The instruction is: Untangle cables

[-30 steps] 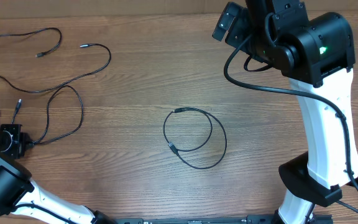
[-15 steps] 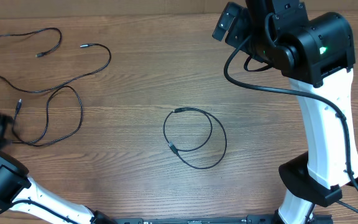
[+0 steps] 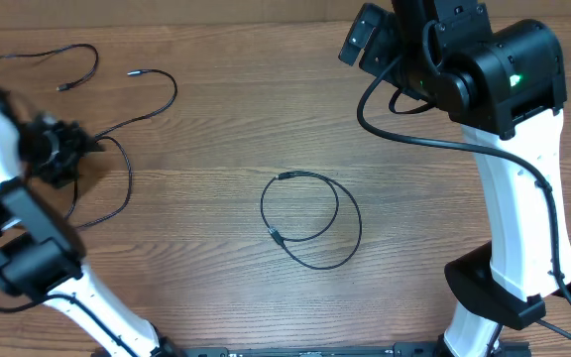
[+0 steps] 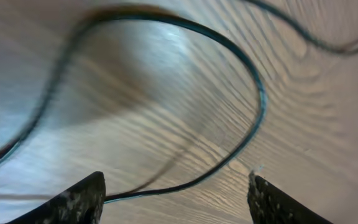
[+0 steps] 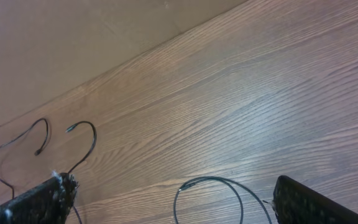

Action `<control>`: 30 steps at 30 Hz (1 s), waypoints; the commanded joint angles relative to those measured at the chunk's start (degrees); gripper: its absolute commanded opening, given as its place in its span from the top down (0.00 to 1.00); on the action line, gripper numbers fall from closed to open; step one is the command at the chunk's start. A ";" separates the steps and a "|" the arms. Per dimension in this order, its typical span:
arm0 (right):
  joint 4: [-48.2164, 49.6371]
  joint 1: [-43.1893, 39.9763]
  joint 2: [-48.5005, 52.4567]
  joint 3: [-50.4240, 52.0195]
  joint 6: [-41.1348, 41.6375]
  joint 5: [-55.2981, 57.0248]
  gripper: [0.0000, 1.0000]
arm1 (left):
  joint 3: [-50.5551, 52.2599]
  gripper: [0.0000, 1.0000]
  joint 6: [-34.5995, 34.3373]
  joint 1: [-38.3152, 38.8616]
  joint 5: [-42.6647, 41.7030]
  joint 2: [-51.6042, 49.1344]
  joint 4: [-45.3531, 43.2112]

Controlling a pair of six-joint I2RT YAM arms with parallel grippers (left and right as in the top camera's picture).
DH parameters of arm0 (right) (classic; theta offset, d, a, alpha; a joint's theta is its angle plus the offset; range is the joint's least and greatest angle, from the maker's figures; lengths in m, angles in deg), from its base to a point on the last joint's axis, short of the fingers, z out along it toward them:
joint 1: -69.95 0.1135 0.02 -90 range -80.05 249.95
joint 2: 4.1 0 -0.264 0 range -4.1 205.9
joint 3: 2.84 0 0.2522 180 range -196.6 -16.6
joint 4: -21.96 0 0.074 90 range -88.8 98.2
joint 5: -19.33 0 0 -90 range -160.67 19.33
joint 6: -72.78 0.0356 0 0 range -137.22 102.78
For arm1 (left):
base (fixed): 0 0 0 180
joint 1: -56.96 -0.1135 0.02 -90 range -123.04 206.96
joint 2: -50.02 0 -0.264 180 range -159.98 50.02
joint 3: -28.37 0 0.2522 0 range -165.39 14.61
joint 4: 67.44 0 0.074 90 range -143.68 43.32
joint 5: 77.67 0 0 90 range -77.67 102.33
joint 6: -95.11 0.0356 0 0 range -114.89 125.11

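Three thin black cables lie on the wooden table. One is coiled in a ring (image 3: 310, 220) at the centre and also shows in the right wrist view (image 5: 211, 184). A second cable (image 3: 28, 55) loops at the far left. A third cable (image 3: 167, 99) snakes beside it and bends down past my left arm. My left gripper (image 3: 60, 149) is blurred above that third cable. Its wrist view shows the jaws open (image 4: 176, 200), with the cable (image 4: 257, 99) lying loose on the wood between them. My right gripper (image 3: 367, 40) hangs open (image 5: 173, 202) high at the back, holding nothing.
The right arm's white column and base (image 3: 509, 258) stand at the right side of the table. The left arm's body (image 3: 23, 248) covers the near left corner. A tan wall (image 5: 73, 43) borders the table's far edge.
My left gripper has opened and let go of the cable it held at the near left. It has swung toward the far side over the left cables. The right arm has not moved.
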 commanded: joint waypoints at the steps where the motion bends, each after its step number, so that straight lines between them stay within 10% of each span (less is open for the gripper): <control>1: 0.13 -0.07 -0.17 0.09 -0.28 0.79 0.00 | -0.46 0.25 1.90 6.14 14.36 -0.17 -0.83; 30: 0.13 -0.04 -0.17 0.09 -0.28 0.79 0.00 | -0.44 0.67 2.10 19.78 18.82 -3.63 0.04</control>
